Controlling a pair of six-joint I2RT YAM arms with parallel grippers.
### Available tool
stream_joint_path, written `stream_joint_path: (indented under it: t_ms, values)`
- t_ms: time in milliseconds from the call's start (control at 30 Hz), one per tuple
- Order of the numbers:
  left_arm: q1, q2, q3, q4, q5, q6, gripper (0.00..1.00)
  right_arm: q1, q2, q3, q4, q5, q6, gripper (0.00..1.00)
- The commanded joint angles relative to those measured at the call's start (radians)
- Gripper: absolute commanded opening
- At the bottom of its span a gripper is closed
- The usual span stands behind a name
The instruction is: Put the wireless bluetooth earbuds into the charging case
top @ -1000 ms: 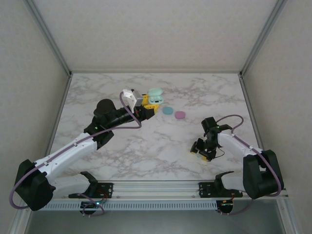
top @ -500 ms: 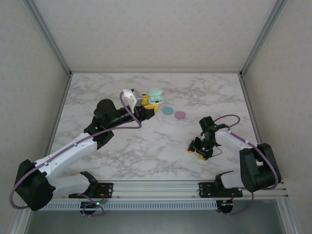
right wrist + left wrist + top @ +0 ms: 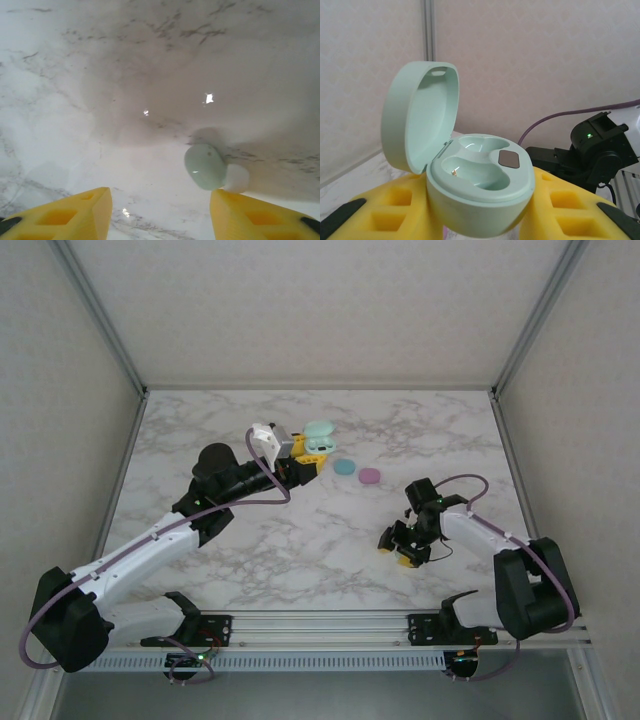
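1. The right gripper (image 3: 160, 220) hangs open over the white marble table (image 3: 100, 75). It is the nearer arm to the pale green bean-shaped plastic earbud (image 3: 205, 166).
2. The earbud lies just ahead of the jaws, off-centre, close to the finger on the view's right. Its long axis slants across the gap.
3. The left gripper (image 3: 480, 220) clamps the pale green clamshell charging case (image 3: 480, 175), with the lid up and both wells apparently vacant.
4. A teal round piece (image 3: 344, 467) and a pink-purple round piece (image 3: 370, 476) lie between the arms, judged no obstruction.
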Motion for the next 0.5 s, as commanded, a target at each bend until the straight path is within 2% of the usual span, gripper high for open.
stream_joint_path:
  t_ms: [0,333,467]
  values:
    - [-0.010,-0.007,0.011,0.010,0.004,-0.002,0.22,0.004,-0.032,0.041,-0.060,0.006,0.000,0.55]
    - [-0.010,-0.015,0.007,0.006,0.002,-0.001,0.22,0.004,-0.048,0.159,-0.220,0.169,-0.099,0.50]
    - [-0.010,-0.014,0.013,0.004,0.002,-0.002,0.22,0.005,0.026,0.202,-0.220,0.241,-0.204,0.40]
